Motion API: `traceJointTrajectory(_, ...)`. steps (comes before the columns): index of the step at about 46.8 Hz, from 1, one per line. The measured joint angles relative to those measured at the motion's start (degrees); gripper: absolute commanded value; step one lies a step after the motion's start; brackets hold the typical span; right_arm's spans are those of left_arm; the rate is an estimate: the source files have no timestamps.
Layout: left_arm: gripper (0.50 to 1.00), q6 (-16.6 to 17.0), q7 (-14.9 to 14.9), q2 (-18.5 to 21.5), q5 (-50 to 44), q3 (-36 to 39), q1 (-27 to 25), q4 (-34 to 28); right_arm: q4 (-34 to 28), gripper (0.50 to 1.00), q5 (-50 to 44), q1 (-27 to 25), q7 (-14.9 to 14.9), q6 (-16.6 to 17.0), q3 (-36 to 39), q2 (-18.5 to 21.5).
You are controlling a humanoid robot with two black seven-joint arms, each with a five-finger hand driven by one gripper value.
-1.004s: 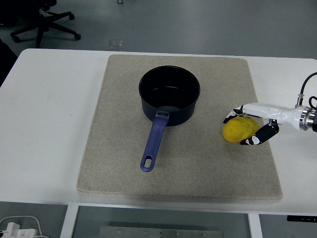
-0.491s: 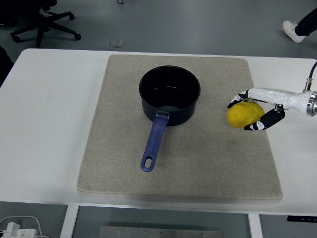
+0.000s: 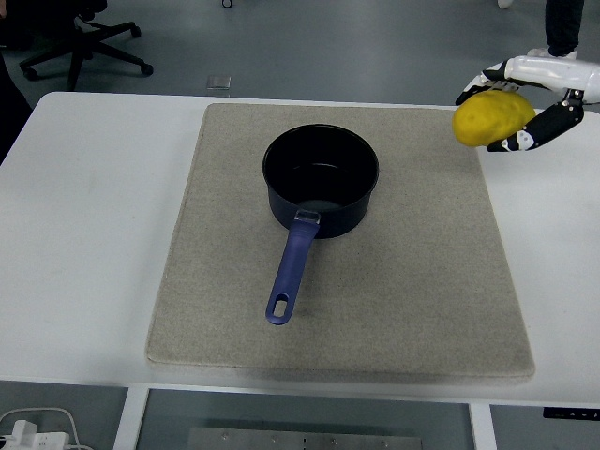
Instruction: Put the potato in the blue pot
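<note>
Right hand (image 3: 511, 98) clamped on potato (image 3: 491, 120)
Potato held above the surface (image 3: 94, 216), at 2 o'clock from the blue pot (image 3: 321, 180) on the mat (image 3: 412, 281)

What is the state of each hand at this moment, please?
Left hand: not in view.
Right hand: shut on the potato, held in the air by the table's far right, away from the blue pot.

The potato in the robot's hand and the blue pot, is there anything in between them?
Nothing. In the head view, only bare beige mat lies between the potato, held by the right hand, and the blue pot.
</note>
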Motion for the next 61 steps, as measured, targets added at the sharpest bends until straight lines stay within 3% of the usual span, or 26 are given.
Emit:
traceJointTrajectory(10, 0.994, 0.00, 0.02, 0.00, 0.00, 0.00, 0.00, 0.00, -2.67, 0.500, 0.97, 4.69, 0.00, 1.65, -0.24, 1.29)
traceJointTrajectory(25, 0.994, 0.00, 0.00, 0.00, 0.00, 0.00, 0.00, 0.00, -4.30, 0.500, 1.02, 6.60, -0.56, 2.12, -0.74, 9.36)
traceJointTrajectory(34, 0.994, 0.00, 0.02, 0.00, -0.01, 0.00, 0.00, -0.02, -6.04, 0.500, 1.00, 7.14, -0.67, 2.12, -0.88, 18.07)
traceJointTrajectory(49, 0.994, 0.00, 0.03, 0.00, 0.00, 0.00, 0.00, 0.00, -18.25, 0.500, 0.96, 6.43, -0.60, 2.20, -2.03, 35.20)
traceJointTrajectory(54, 0.994, 0.00, 0.00, 0.00, 0.00, 0.00, 0.00, 0.00, -20.62, 0.500, 0.96, 6.01, -0.52, 2.19, -2.91, 38.79)
traceJointTrajectory(61, 0.994, 0.00, 0.00, 0.00, 0.00, 0.00, 0.00, 0.00, -22.56, 0.500, 0.89, 3.84, -0.51, 2.04, -3.04, 40.45)
